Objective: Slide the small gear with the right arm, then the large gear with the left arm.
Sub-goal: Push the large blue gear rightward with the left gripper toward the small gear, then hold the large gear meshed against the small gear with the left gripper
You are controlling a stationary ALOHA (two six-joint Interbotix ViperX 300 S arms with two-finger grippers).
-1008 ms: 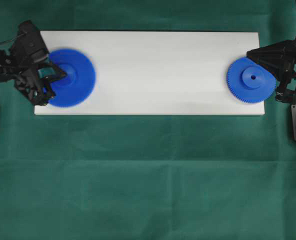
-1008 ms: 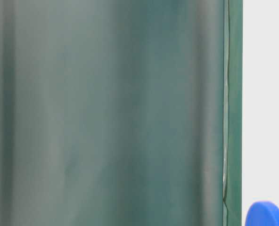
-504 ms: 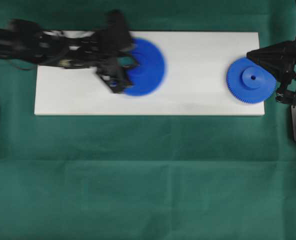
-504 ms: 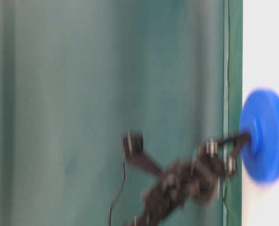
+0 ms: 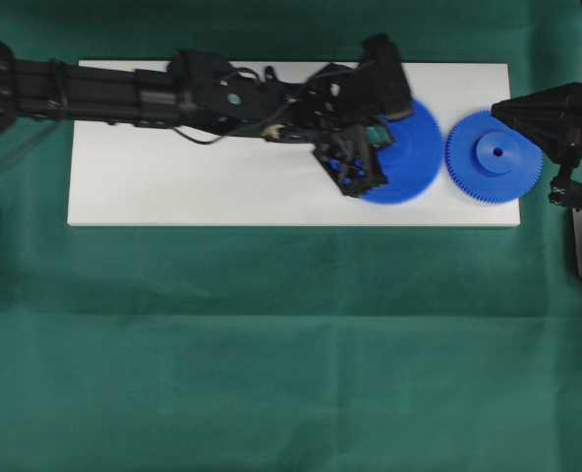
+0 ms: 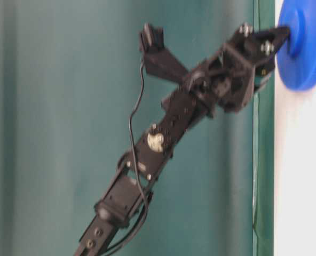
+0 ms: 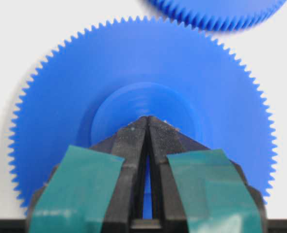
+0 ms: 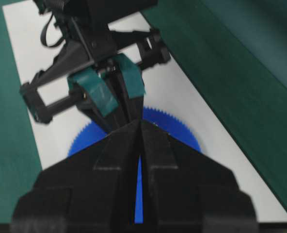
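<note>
While the left arm (image 5: 173, 93) stretches across the board, this reads as the second slide nearly done.

Large gear (image 5: 405, 152): flat on the white board (image 5: 193, 187), toward its right end, rim teeth just beside the small gear (image 5: 494, 157); overhead I cannot tell if teeth mesh or a thin gap remains.

Small gear: flat at the board's right end, likely already slid into place, which fits the right arm (image 5: 566, 118) sitting back at that edge.

Left gripper (image 7: 147, 124): fingers pressed together, tips resting against the large gear's raised hub; closed tips make a single pushing point, so the hub is shoved, not clamped.

Right gripper (image 8: 139, 127): fingers together, nothing between them, tip over the small gear's rim side.

Left wrist view adds: tips sit on the hub's near side, teal tape (image 7: 75, 187) on both fingers, small gear's teeth at the top edge, right up against the large gear's.

Right wrist view adds: both grippers point at each other over the blue gears.

Table-level view adds: left gripper (image 6: 279, 36) angles down onto the hub, gear lying flat, though blurred.
</note>
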